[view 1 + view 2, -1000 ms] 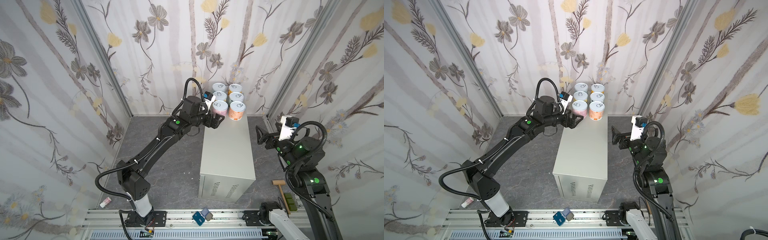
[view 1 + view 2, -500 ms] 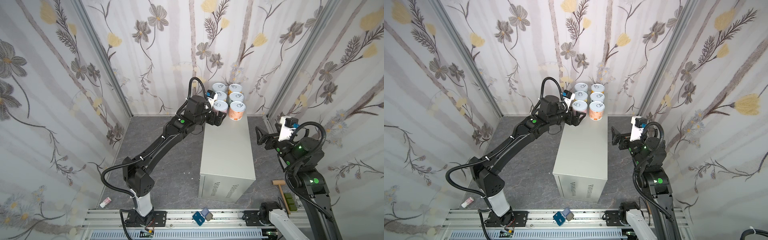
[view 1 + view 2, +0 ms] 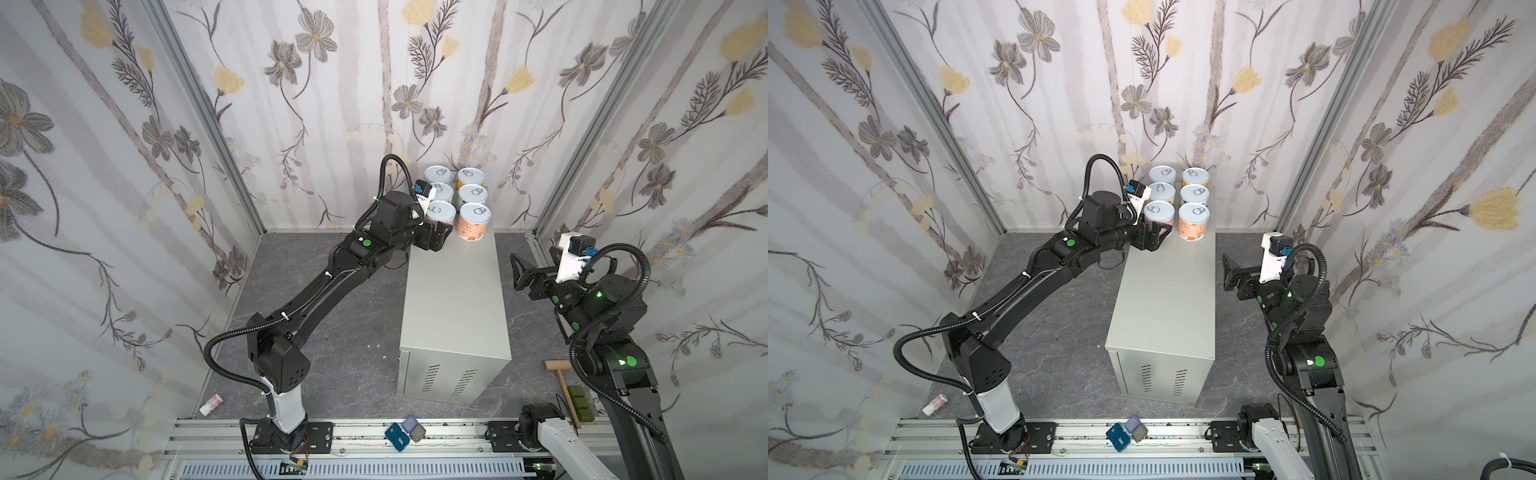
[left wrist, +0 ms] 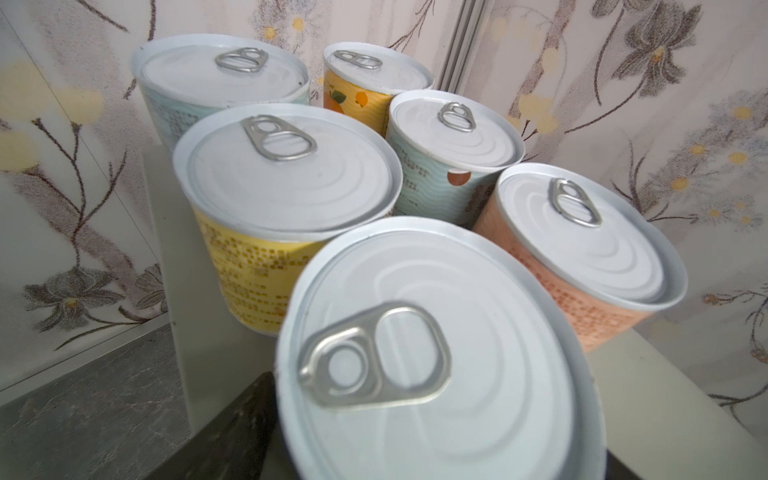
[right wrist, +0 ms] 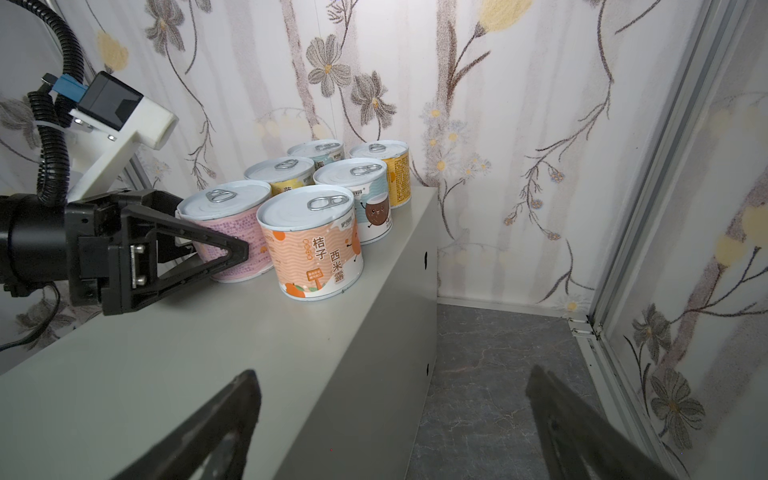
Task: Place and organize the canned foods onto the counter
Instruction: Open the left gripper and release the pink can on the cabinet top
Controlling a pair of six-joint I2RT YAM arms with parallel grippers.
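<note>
Six canned foods stand in two rows at the far end of the counter (image 3: 453, 299) (image 3: 1163, 299). The pink can (image 3: 441, 211) (image 3: 1158, 211) (image 5: 224, 232) is nearest on the left, next to the salmon can (image 3: 473, 218) (image 5: 311, 245). My left gripper (image 3: 438, 237) (image 3: 1156, 237) is starting to close round the pink can, one finger (image 5: 199, 245) against its label; the far finger is hidden. In the left wrist view that can's lid (image 4: 436, 353) fills the foreground. My right gripper (image 3: 515, 272) (image 3: 1227, 270) (image 5: 392, 374) hangs open and empty beside the counter's right edge.
A pink-and-white tube (image 3: 211, 405) lies on the floor at the front left. A wooden mallet (image 3: 561, 382) and green blocks (image 3: 577, 403) lie at the front right. Small blue and grey items (image 3: 405, 430) sit on the front rail. Patterned walls close in behind the cans.
My left gripper has slid forward round the pink can and its jaws have begun to narrow. The right arm has not moved.
</note>
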